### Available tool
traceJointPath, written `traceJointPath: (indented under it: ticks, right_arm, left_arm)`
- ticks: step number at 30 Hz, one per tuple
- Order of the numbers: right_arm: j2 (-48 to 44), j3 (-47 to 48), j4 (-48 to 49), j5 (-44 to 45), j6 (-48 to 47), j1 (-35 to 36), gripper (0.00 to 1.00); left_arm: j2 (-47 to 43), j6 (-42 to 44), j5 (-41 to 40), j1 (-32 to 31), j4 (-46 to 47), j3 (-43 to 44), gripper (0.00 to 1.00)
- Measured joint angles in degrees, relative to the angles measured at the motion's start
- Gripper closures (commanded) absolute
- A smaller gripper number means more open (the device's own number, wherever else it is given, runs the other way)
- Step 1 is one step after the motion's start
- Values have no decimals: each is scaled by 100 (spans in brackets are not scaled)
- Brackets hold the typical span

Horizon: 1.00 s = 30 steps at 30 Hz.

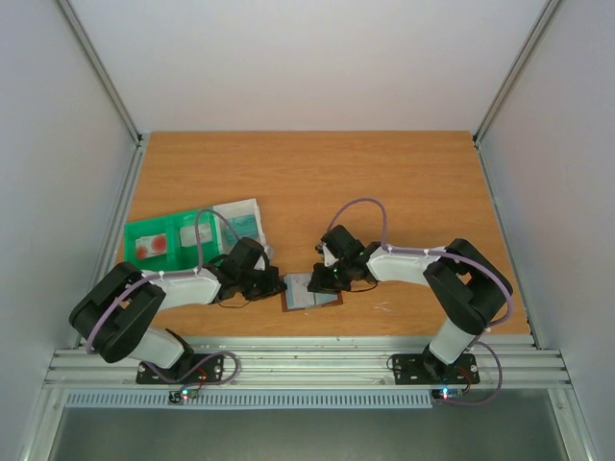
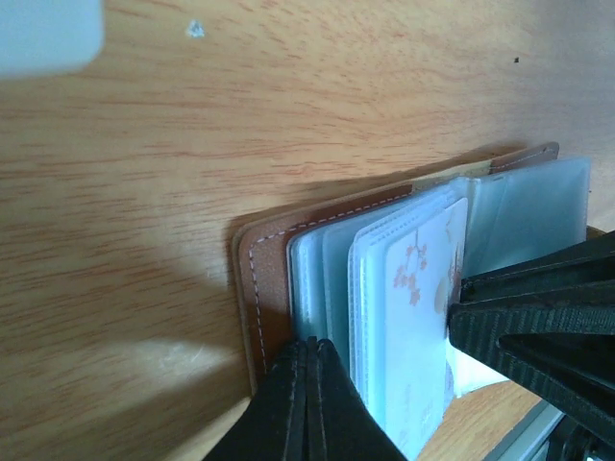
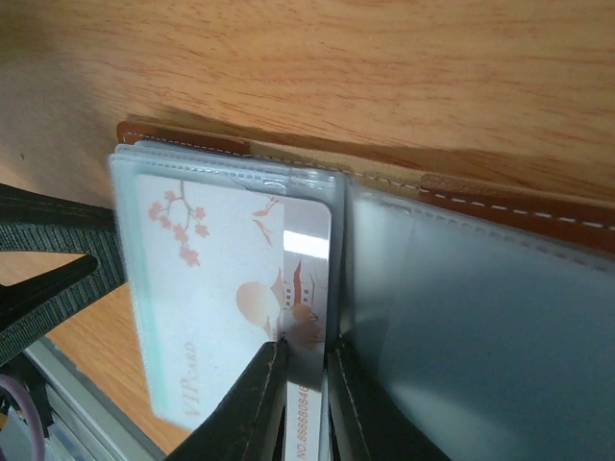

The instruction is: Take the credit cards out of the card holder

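The left arm (image 1: 183, 286) and right arm (image 1: 413, 261) reach low and inward, wrists tipped down, tips nearly meeting. The left gripper (image 2: 308, 348) has its fingers pressed flat together. The right gripper (image 3: 306, 353) has a card's edge between slightly open jaws.

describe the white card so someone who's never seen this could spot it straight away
At the near edge of the wooden table lies an open brown card holder. Among its clear sleeves sits the white card, its edge between the right gripper's slightly open jaws. Only it carries pink blossom prints; the sleeves beside it look plain.
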Motion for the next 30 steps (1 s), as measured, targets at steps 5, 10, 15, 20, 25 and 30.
traceJointPath:
  ticks: [5, 10, 15, 20, 25, 30]
  right_arm:
    - [-11, -48, 50, 42, 48, -2, 91]
    - [-94, -107, 50, 114, 63, -2, 86]
    - [-111, -133, 74, 133, 114, 0, 87]
    - [-114, -203, 195, 144, 116, -15, 94]
    - [-155, -420, 503, -55, 140, -173, 99]
    - [-232, -560, 592, -212, 151, -352, 99]
  left_arm:
    - [50, 68, 20, 0, 0, 37, 99]
    - [116, 155, 24, 0, -7, 109, 100]
    - [149, 212, 35, 0, -9, 131, 100]
    - [168, 229, 37, 0, -9, 149, 100]
    - [170, 254, 35, 0, -9, 151, 99]
    - [175, 273, 35, 0, -7, 153, 100]
